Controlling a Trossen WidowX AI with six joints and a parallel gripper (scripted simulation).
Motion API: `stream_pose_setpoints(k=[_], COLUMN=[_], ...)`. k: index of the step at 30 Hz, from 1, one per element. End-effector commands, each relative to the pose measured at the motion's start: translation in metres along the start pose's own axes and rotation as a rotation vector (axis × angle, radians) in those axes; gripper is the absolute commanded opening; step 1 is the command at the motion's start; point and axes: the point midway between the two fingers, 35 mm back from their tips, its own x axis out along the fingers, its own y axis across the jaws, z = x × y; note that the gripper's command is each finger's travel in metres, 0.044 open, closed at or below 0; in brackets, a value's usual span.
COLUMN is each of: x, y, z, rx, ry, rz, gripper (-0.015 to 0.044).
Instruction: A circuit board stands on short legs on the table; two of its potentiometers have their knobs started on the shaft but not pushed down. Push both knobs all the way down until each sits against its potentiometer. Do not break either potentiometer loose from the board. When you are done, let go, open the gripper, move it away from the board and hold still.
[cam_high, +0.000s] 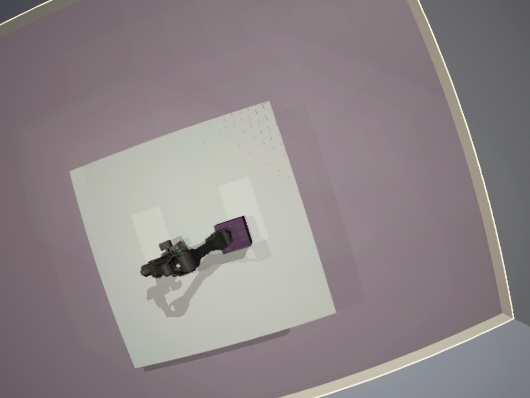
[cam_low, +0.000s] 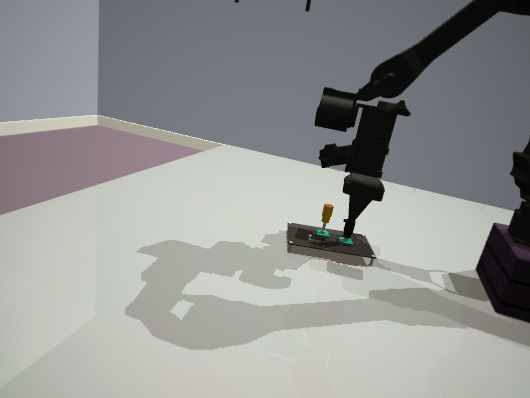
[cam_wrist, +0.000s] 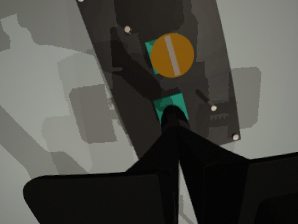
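Note:
The circuit board (cam_low: 361, 246) (cam_wrist: 224, 90) stands on short legs. A teal potentiometer (cam_low: 322, 233) (cam_wrist: 149, 50) carries an orange knob (cam_low: 327, 212) (cam_wrist: 186, 54) high on its pale shaft, with a clear gap below, leaning slightly. The nearer teal potentiometer (cam_low: 345, 242) (cam_wrist: 169, 101) carries a black knob (cam_low: 348, 230) (cam_wrist: 173, 112), low over it; a little pale shaft seems to show beneath. My gripper (cam_low: 352, 218) (cam_wrist: 175, 133) is shut and empty, its tips against the top of the black knob. The contact itself is too dark to tell exactly. In the top view the arm mostly hides the board.
Small pale-topped pins (cam_wrist: 127, 29) (cam_wrist: 214, 108) stand on the board near the potentiometers. The arm (cam_high: 185, 262) (cam_low: 372, 130) reaches over from its purple base block (cam_high: 241, 234) (cam_low: 500, 272). The pale table (cam_high: 280, 280) (cam_low: 225, 180) lies around the board.

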Motion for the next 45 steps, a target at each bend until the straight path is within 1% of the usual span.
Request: stream_pose_setpoints(k=[1, 19, 20, 27, 30, 35, 37, 45], x=[0.003, -0.022, -0.016, -0.016, -0.027, -0.063, -0.067, -0.065], y=[-0.001, -0.001, 0.000, 0.000, 0.000, 0.000, 0.000, 0.000], z=[0.001, 0.001, -0.001, -0.001, 0.010, 0.043, 0.047, 0.047], rx=[-0.003, -0.003, 0.001, 0.001, 0.000, -0.002, -0.003, -0.003], ry=[0.000, -0.001, 0.009, 0.009, 0.006, -0.003, -0.004, -0.004], rz=[-0.004, -0.004, 0.000, 0.000, -0.001, -0.004, -0.004, -0.004], gripper=[0.0000, 0.0000, 0.0026, 0.0210, 0.0131, 0.0000, 0.0000, 0.0000])
